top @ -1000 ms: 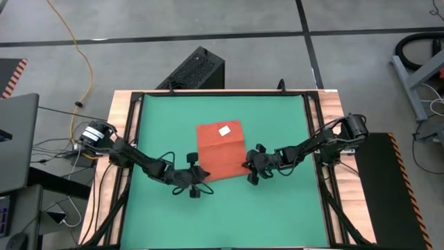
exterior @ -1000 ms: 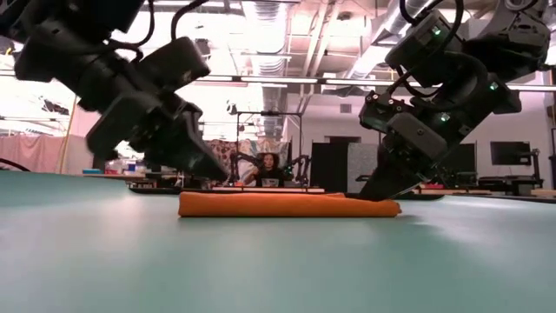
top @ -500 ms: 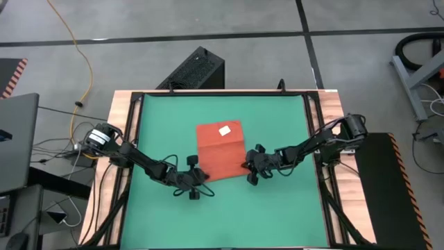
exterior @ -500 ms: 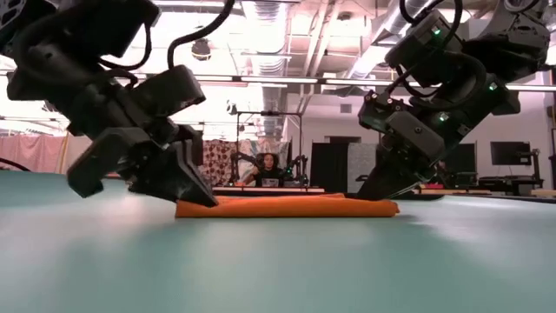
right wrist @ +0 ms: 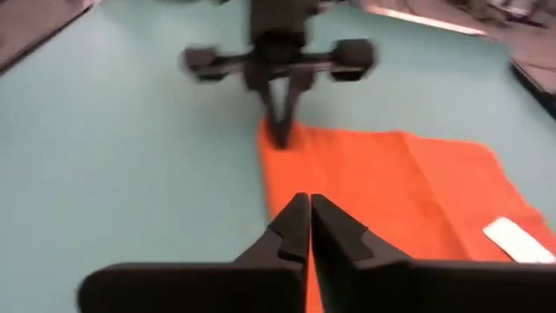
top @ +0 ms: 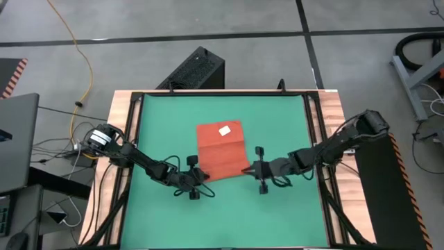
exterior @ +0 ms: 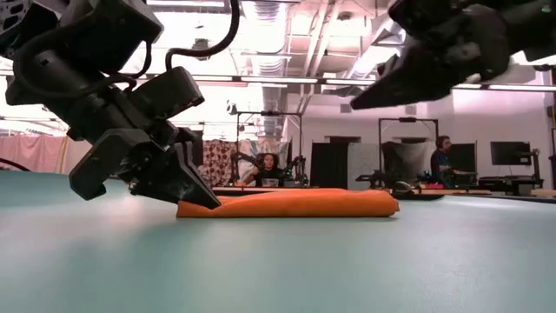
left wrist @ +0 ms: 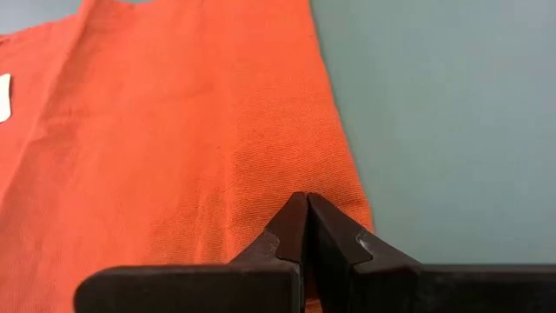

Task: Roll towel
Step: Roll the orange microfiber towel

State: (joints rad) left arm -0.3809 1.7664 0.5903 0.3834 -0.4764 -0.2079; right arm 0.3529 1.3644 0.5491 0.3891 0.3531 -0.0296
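The orange-red towel [top: 220,151] lies flat on the green mat [top: 159,125], its white tag [top: 225,130] near the far edge. My left gripper [top: 202,176] is shut at the towel's near-left corner, low on the mat in the low view [exterior: 208,202]. My right gripper [top: 247,169] is shut and empty. It hangs above the near-right corner, well clear of the towel [exterior: 287,203] in the low view [exterior: 360,103]. It points level toward the table's left, with the towel [right wrist: 382,183] below and ahead of it. My left gripper has its shut fingertips on the towel just inside the near-left corner [left wrist: 343,204]. It comes slanting down from the table's left. The fingers hide whether cloth is nipped between them. The towel lies on the mat, its left end [exterior: 195,207] under the fingertip.
The green mat has bare room on all sides of the towel. A black frame and wooden rim [top: 125,139] run around it. A black box [top: 198,69] stands on the floor past the far edge. People [exterior: 269,165] sit in the room behind.
My left gripper has come down onto the towel's near-left corner and stayed there. My right gripper has risen off the near-right corner and turned level, pointing toward the table's left. The towel has kept its place.
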